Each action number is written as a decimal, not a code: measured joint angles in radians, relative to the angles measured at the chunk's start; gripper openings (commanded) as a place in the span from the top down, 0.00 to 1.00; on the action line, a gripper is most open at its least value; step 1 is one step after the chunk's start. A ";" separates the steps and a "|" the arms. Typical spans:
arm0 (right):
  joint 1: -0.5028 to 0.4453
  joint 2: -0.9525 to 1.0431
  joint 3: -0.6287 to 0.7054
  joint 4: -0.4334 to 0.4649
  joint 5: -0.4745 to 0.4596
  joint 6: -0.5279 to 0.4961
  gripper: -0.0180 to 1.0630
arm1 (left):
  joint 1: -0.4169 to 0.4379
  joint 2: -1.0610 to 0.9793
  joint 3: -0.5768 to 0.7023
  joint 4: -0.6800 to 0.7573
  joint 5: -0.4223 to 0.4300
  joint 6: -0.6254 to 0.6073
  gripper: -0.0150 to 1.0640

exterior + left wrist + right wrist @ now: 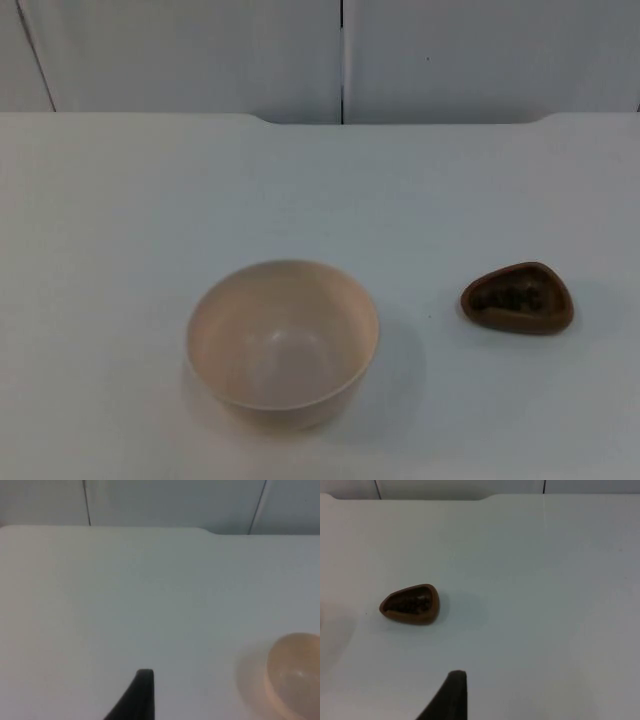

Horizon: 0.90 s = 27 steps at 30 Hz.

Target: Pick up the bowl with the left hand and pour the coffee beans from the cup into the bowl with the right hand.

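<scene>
You have a white table top [120, 200] under everything here, smooth and evenly lit, running back to a grey partition wall [180, 50]. Along its far edge the table top has a shallow rounded notch where it meets the wall. The wall is built of flat panels, and you can see a dark vertical seam [342, 60] between two of them near the middle, with another thin slanted seam towards the left side. From the left wrist view you get the same far edge and wall panels [175, 502], and likewise from the right wrist view [460, 487].
</scene>
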 measured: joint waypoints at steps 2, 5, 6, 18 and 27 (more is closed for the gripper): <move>0.000 0.000 0.000 0.000 0.000 0.000 0.01 | 0.000 0.042 -0.016 -0.006 -0.031 0.000 0.07; 0.000 0.000 0.000 0.000 0.000 0.000 0.01 | 0.000 0.087 -0.034 -0.011 -0.063 0.000 0.07; 0.000 0.000 0.000 0.000 0.000 0.000 0.01 | 0.000 0.110 -0.042 -0.019 -0.079 0.000 0.07; 0.000 0.000 0.000 0.000 0.000 0.000 0.01 | 0.000 0.305 -0.187 -0.124 -0.114 0.027 0.07; 0.000 0.000 0.000 -0.002 0.000 0.005 0.01 | 0.000 0.360 -0.236 -0.174 -0.165 0.060 0.07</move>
